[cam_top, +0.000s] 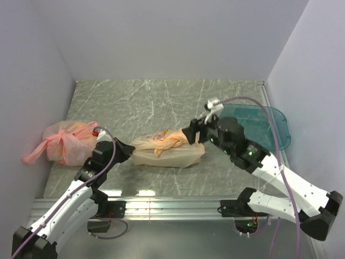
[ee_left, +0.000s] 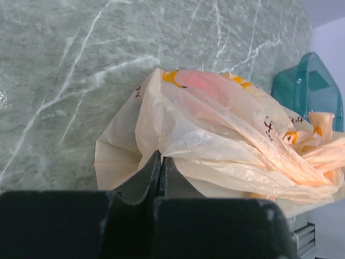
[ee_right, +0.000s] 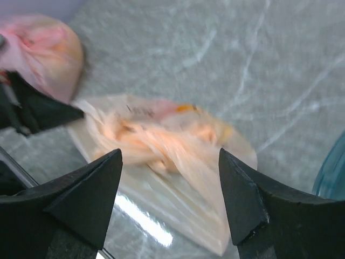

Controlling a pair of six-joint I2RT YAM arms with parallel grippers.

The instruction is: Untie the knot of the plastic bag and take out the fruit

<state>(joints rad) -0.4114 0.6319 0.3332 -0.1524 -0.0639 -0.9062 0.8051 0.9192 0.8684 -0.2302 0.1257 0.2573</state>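
Note:
The beige plastic bag (cam_top: 178, 155) lies flat in the middle of the table, and it also shows in the left wrist view (ee_left: 215, 129). Its knot (cam_top: 168, 141) of orange-tinted handles lies bunched on top. My left gripper (cam_top: 128, 149) is shut at the bag's left edge, and the film puckers at its tips (ee_left: 160, 157). My right gripper (cam_top: 191, 135) is open just above the bag's right end, with the blurred knot (ee_right: 156, 145) showing between its fingers. A pinkish-red shape (ee_left: 199, 81) shows through the film. The other fruit is hidden.
A knotted pink plastic bag (cam_top: 64, 141) lies at the left wall, close behind my left arm. A teal tray (cam_top: 269, 127) stands at the right, behind my right arm. White walls enclose the table on three sides.

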